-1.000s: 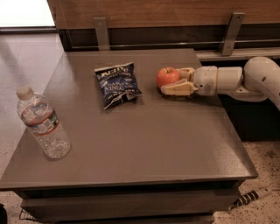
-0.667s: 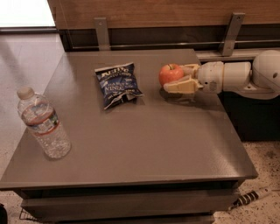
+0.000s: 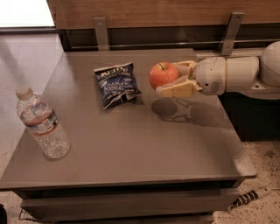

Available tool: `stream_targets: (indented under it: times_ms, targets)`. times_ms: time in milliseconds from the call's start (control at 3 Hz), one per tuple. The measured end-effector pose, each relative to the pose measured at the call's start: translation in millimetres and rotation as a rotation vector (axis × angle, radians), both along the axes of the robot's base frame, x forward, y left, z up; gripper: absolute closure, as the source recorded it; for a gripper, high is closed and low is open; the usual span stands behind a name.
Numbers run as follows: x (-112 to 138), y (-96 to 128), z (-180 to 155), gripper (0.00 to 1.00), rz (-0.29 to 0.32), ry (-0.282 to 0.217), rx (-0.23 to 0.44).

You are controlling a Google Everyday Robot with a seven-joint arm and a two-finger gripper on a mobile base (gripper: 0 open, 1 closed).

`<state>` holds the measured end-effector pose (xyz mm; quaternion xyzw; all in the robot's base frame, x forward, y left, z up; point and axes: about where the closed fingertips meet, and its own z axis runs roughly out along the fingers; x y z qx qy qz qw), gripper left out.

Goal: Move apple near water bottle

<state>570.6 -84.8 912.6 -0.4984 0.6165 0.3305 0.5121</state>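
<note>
Gripping anything, that hand (image 3: 169,79), Sam?

Yes, Jo. Its two cream fingers (image 3: 180,89) are closed around the apple (image 3: 162,74), one on the near side and one on the far side, coming at the fruit from the right.

Where is the apple, then?

Held in the air above the right rear part of the bench (image 3: 131,148), clear of the surface; its shadow (image 3: 168,108) falls on the grey top just below and in front. The stem points up. The white arm (image 3: 245,73) reaches in level from the right edge.

And the water bottle (image 3: 43,124)?

Standing upright near the bench's front left corner, white cap on, well apart from the apple.

Anything between them?

A dark blue chip bag (image 3: 117,84) lies flat on the bench just left of the apple, apart from it, and nearer the apple than the bottle. Behind the bench, two metal brackets (image 3: 101,33) stand against a wooden panel (image 3: 166,11).
</note>
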Motion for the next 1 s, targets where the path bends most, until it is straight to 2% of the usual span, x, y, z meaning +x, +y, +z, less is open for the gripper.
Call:
stream_targets:
  times_ms: [333, 1000]
  targets:
    - [-50.2, 25.1, 14.7, 1.0, 0.059, -0.033, 0.009]
    - [-120.2, 68.1, -17.3, 1.0, 0.108, -0.04, 0.036]
